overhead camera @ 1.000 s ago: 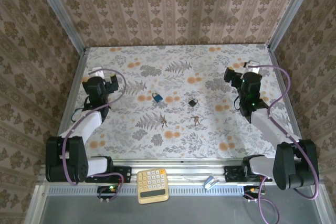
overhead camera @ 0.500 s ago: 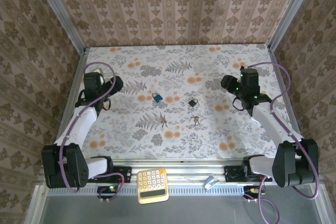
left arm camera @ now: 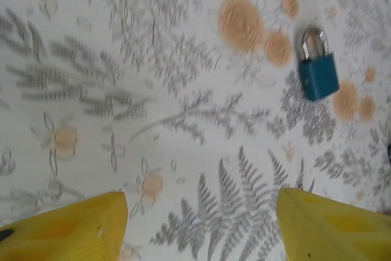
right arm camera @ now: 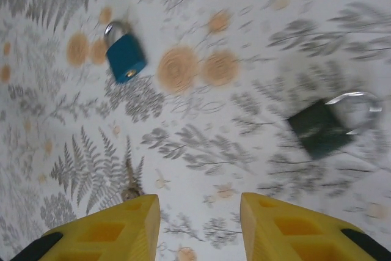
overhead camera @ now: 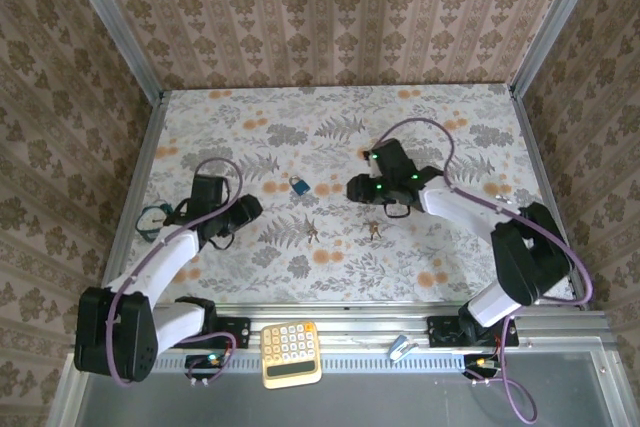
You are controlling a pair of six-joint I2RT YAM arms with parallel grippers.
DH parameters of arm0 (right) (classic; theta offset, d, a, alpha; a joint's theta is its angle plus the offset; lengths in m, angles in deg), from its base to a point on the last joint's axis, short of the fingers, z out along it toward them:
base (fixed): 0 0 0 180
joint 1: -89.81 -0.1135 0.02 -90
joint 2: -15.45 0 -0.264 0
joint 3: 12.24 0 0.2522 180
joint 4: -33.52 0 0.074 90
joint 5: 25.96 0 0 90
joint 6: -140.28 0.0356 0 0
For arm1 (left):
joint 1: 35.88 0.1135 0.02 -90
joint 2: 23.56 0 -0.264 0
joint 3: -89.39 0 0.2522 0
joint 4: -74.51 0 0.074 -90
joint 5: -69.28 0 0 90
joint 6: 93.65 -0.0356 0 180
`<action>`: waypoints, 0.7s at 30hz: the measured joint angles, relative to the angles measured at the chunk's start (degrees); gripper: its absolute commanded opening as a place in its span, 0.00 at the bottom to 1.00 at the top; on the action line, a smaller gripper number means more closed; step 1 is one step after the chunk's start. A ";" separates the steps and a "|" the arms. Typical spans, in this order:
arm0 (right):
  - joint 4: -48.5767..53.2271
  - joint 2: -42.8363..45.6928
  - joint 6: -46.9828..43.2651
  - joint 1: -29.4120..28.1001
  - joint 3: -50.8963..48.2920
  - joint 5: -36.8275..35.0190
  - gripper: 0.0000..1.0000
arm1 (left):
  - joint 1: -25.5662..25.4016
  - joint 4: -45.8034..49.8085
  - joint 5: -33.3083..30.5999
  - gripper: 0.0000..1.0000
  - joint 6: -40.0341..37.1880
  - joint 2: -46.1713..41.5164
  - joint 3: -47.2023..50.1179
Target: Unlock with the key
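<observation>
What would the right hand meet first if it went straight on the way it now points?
Most likely the floral tablecloth, between the blue padlock and the key. The right hand aims at bare cloth, though depth is unclear.

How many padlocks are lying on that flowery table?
1. The blue padlock lies near the middle of the table, left of the right gripper; something small could be hidden beneath that gripper.

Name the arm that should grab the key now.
Right, I'd say. The right hand hangs just short of the key, which lies blurred in its wrist view. The left hand sits on the far side of the padlock, farther from the key.
</observation>
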 measured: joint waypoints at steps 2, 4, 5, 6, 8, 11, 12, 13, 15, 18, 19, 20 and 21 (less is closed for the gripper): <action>0.66 -2.56 -0.63 -2.43 2.10 -0.02 0.35 | -0.57 -0.11 1.16 0.65 1.51 -1.42 1.88; 1.14 -5.22 -1.27 -4.66 4.24 -0.02 0.35 | -1.27 -0.31 2.05 0.65 2.75 -2.43 3.37; 1.42 -6.45 -1.46 -5.51 5.22 -0.02 0.35 | -1.40 -0.35 2.29 0.65 3.19 -2.75 3.80; 1.81 -7.78 -1.66 -6.45 6.34 -0.04 0.37 | -1.62 -0.39 2.56 0.65 3.67 -3.06 4.24; 2.71 -10.32 -2.27 -8.13 8.48 -0.20 0.40 | -1.68 -0.44 2.82 0.65 4.35 -3.41 4.68; 4.42 -14.08 -3.21 -10.54 11.89 -1.07 0.37 | -1.68 -0.46 3.04 0.66 5.20 -3.45 4.76; 4.92 -15.17 -3.41 -11.19 12.85 -1.20 0.36 | -1.68 -0.46 3.04 0.66 5.38 -3.45 4.76; 5.44 -16.24 -3.65 -11.76 13.81 -1.36 0.35 | -1.68 -0.46 3.02 0.66 5.49 -3.45 4.76; 6.60 -18.18 -4.24 -12.72 15.54 -1.62 0.35 | -1.68 -0.44 3.02 0.66 5.90 -3.45 4.76; 8.35 -20.44 -4.87 -14.03 17.42 -2.60 0.37 | -1.68 -0.61 3.04 0.66 6.49 -3.45 4.96; 8.92 -21.07 -5.20 -14.45 17.90 -2.95 0.37 | -1.68 -0.74 3.02 0.67 6.67 -3.45 5.18; 9.46 -21.51 -5.51 -14.78 18.21 -3.26 0.37 | -1.68 -0.83 3.02 0.67 6.84 -3.45 5.40; 10.25 -21.97 -5.81 -15.17 18.58 -3.69 0.37 | -1.68 -0.79 3.02 0.67 6.93 -3.45 5.53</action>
